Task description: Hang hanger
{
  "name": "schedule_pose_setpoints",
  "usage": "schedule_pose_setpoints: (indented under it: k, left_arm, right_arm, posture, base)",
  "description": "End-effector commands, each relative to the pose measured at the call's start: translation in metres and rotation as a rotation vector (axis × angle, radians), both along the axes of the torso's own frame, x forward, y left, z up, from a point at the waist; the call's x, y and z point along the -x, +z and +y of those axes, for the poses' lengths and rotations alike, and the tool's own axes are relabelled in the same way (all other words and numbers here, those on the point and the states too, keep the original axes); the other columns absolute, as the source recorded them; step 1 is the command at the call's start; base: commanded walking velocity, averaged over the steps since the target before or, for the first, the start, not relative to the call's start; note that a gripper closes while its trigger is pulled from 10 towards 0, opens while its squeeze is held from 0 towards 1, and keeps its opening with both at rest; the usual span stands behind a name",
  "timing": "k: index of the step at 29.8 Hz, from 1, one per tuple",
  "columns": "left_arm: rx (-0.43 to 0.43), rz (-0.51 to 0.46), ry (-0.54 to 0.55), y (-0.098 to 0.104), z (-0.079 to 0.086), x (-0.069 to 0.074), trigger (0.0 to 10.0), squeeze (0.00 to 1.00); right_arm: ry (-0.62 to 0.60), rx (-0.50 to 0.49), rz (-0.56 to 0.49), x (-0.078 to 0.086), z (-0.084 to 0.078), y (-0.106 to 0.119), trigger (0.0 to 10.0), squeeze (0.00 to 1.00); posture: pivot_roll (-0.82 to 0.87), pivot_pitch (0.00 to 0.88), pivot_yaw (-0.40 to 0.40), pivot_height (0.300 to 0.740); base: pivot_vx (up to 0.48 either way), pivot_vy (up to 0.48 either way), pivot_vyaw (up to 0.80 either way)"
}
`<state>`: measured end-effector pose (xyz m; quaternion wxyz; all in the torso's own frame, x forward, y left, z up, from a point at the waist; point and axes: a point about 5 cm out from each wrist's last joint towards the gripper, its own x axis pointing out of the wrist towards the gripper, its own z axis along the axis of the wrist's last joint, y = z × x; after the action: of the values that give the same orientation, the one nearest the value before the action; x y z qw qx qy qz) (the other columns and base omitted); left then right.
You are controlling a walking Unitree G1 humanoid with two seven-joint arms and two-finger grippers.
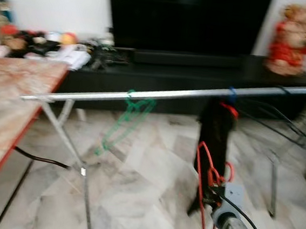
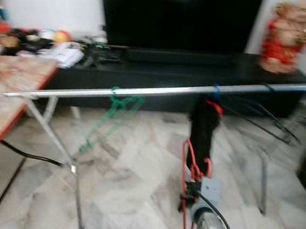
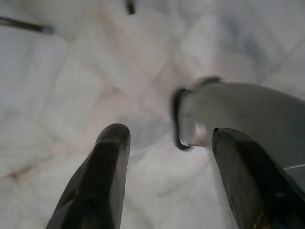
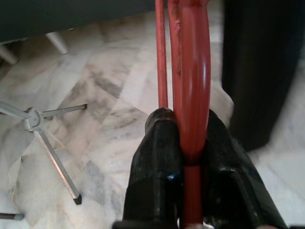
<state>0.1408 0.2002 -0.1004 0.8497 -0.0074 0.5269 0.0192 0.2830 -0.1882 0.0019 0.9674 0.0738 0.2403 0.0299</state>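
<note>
Right wrist view: right end effector (image 4: 190, 138) clamped on the red hanger (image 4: 190, 71), fingers pinching its thin plastic bar.
Hanger position: held low, below the silver rail (image 1: 171, 94), beside a dark garment (image 1: 215, 131).
Handling: likely light, stiff, slightly slippery; holding near the hook seems best.
Left end effector (image 3: 167, 157): fingers spread, empty, over marble floor (image 3: 71, 71).
Already hung: green hanger (image 1: 125, 117).
Writing: none readable.

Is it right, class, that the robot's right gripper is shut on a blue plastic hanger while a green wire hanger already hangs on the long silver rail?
Not quite: the plastic hanger pinched in the right gripper is red, not blue, as the right wrist view shows clearly. The rest stands: the green wire hanger hangs on the long silver rail.
</note>
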Motion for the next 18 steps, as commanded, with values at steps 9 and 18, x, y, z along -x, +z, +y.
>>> schedule_pose_setpoints:
  k: [9,18]
  left_arm:
    - [-0.056,0.049,-0.027,-0.001,0.017,0.009,10.0,0.00]
    - [-0.043,0.042,-0.032,0.000,0.010,0.005,10.0,0.00]
  right_arm:
    - [-0.069,0.034,-0.059,-0.017,0.003,0.015,10.0,0.00]
    - [-0.289,0.090,-0.168,-0.037,-0.021,0.042,10.0,0.00]
  posture:
    - [0.00,0.000,0.009,0.740]
    - [0.01,0.000,0.002,0.740]
  base:
    - [0.190,0.000,0.08]
    - [0.000,0.000,0.00]
